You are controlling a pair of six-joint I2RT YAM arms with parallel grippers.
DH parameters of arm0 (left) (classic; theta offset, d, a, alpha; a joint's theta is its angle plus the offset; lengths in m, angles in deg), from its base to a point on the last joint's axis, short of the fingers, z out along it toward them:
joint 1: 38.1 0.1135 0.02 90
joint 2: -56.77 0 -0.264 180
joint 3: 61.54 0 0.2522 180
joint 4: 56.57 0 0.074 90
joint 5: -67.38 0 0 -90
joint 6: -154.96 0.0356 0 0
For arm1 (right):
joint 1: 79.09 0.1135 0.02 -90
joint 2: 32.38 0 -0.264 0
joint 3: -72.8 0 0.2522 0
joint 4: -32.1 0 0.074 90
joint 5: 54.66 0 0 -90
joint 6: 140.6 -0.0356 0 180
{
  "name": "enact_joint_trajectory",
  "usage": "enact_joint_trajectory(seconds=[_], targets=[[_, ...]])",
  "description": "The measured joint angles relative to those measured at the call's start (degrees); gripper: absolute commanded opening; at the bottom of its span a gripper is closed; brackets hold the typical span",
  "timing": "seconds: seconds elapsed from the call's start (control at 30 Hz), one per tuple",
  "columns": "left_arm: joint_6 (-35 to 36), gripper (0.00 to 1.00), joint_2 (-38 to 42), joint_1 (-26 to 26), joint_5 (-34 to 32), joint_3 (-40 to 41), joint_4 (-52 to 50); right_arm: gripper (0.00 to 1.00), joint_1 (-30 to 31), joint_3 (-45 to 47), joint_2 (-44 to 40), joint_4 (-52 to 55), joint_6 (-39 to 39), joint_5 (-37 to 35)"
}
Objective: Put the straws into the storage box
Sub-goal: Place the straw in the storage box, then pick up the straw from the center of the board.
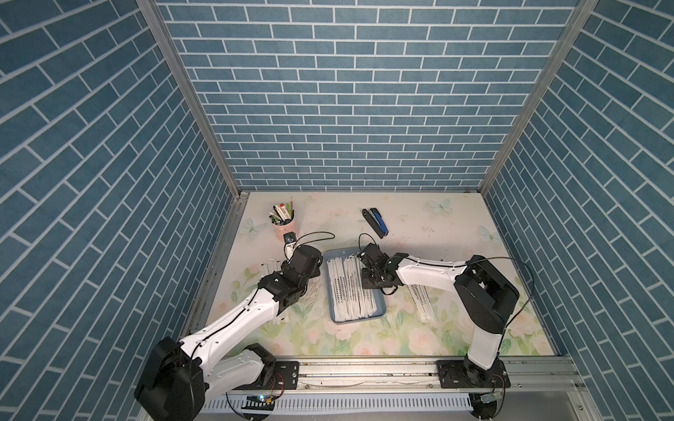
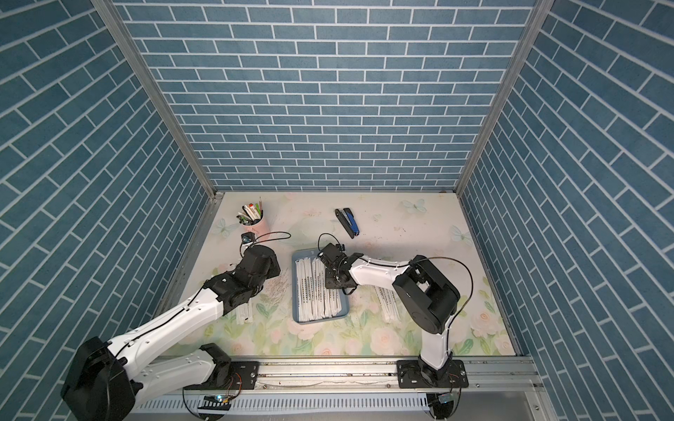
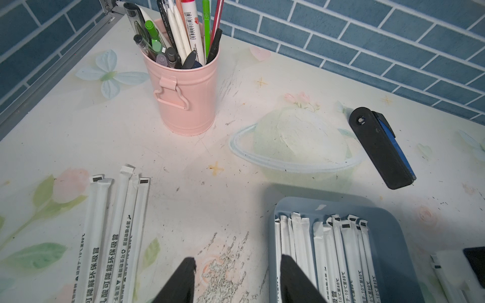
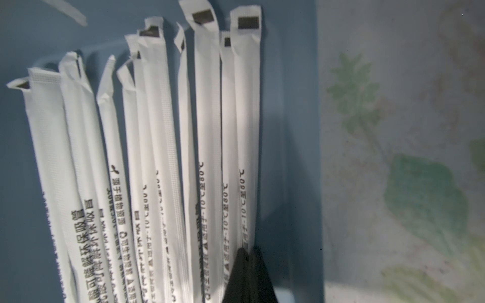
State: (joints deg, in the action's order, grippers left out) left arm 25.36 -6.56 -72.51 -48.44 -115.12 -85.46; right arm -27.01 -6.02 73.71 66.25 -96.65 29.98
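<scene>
Seemingly a drop-off is being finished: the right fingers point(image 4: 244, 272) are closed low over the straws point(image 4: 207, 131) in the storage box point(image 3: 301, 207), possibly pinching one. Roughly eleven are counted inside. Five loose straws point(image 3: 115, 230) are seen on the table point(image 3: 236, 170) beside the open, empty left fingers point(image 3: 183, 278), which should be lowered onto them next. A few more are left in a second pile point(image 1: 423, 306).

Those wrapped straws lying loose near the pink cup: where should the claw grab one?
Probably around its middle, from straight above, the left gripper straddling its narrow width: the loose straws lie flat, side by side, so the outermost is easiest.
</scene>
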Motion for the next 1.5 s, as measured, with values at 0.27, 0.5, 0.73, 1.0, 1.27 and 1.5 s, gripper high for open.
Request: enact_joint_trajectory(seconds=[0.27,0.5,0.73,1.0,1.27,1.5], targets=[[-0.02,0.53,1.57,1.81,0.46,0.74,-0.7,0.21,0.0,-1.16,0.0,1.92,1.44,-1.07],[-0.94,0.42,2.69,8.28,1.81,2.54,-3.28,0.28,0.0,-2.34,-1.25,3.96,2.1,-1.2],[-0.96,0.28,1.6,18.8,5.81,7.45,-4.55,0.3,-0.52,-3.89,-6.03,4.33,3.96,-2.08],[1.81,0.2,-6.36,25.22,12.63,7.8,-3.17,0.3,-2.67,-1.33,-9.14,3.26,4.98,-2.4],[2.43,0.2,-13.14,25.73,16.09,7.19,-2.36,0.3,-5.25,1.9,-12.44,2.86,5.6,-2.84],[3.08,0.21,-13.49,25.79,16.48,6.27,-2.16,0.29,-5.49,2.34,-12.59,2.21,5.68,-2.82]])
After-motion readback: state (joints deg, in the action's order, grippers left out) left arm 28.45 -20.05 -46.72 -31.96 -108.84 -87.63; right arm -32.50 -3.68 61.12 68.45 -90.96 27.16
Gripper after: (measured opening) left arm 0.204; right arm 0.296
